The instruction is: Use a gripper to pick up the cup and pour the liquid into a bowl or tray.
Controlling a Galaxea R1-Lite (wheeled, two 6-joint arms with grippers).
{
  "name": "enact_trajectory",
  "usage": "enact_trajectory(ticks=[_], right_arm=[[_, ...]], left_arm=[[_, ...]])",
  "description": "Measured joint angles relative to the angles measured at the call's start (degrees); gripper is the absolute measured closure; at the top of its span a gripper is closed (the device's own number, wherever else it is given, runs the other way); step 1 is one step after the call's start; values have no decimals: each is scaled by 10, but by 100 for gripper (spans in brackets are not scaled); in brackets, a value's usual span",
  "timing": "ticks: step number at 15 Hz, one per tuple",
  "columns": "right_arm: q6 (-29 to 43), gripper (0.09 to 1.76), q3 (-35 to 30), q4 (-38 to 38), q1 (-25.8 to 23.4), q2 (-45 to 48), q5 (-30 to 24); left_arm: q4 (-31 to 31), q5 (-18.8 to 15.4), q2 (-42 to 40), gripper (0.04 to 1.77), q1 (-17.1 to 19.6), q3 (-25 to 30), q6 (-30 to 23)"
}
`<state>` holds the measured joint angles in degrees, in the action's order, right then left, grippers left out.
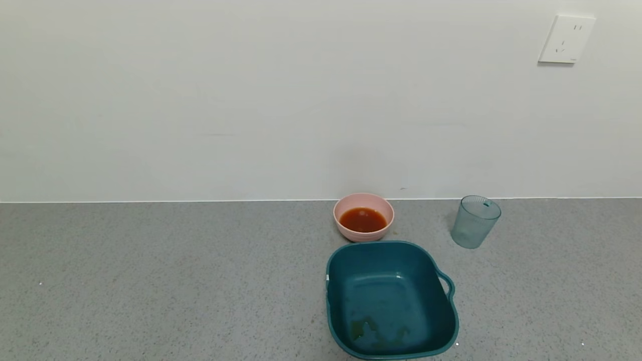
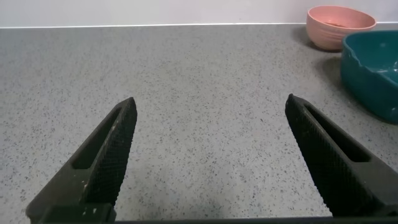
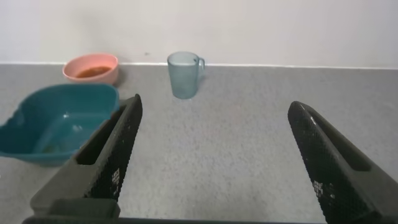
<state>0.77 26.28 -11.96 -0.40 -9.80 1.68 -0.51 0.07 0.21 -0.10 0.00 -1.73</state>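
The pale blue-green cup (image 1: pixel 475 221) stands upright and looks empty near the wall at the right; it also shows in the right wrist view (image 3: pixel 184 74). The pink bowl (image 1: pixel 343 222) holds red-orange liquid (image 1: pixel 363 219) and stands by the wall; it shows in the right wrist view (image 3: pixel 77 66) and the left wrist view (image 2: pixel 339 27). Neither arm shows in the head view. My left gripper (image 2: pixel 210 109) is open and empty over bare counter. My right gripper (image 3: pixel 214 109) is open and empty, well short of the cup.
A teal squarish tray (image 1: pixel 336 286) with a handle sits just in front of the pink bowl, with a few smears inside; it shows in both wrist views (image 3: pixel 37 121) (image 2: pixel 373 68). A wall socket (image 1: pixel 567 39) is at the upper right. Grey speckled counter extends to the left.
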Motion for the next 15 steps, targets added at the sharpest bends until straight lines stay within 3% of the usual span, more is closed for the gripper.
enact_trajectory(ticks=[3, 8, 15], right_arm=[[3, 15, -105, 111, 0, 17, -5], [-31, 15, -232, 140, 2, 74, -25], [-12, 15, -263, 115, 3, 98, -17]], left_arm=[[0, 0, 0, 9, 0, 0, 0], [0, 0, 0, 9, 0, 0, 0], [0, 0, 0, 9, 0, 0, 0]])
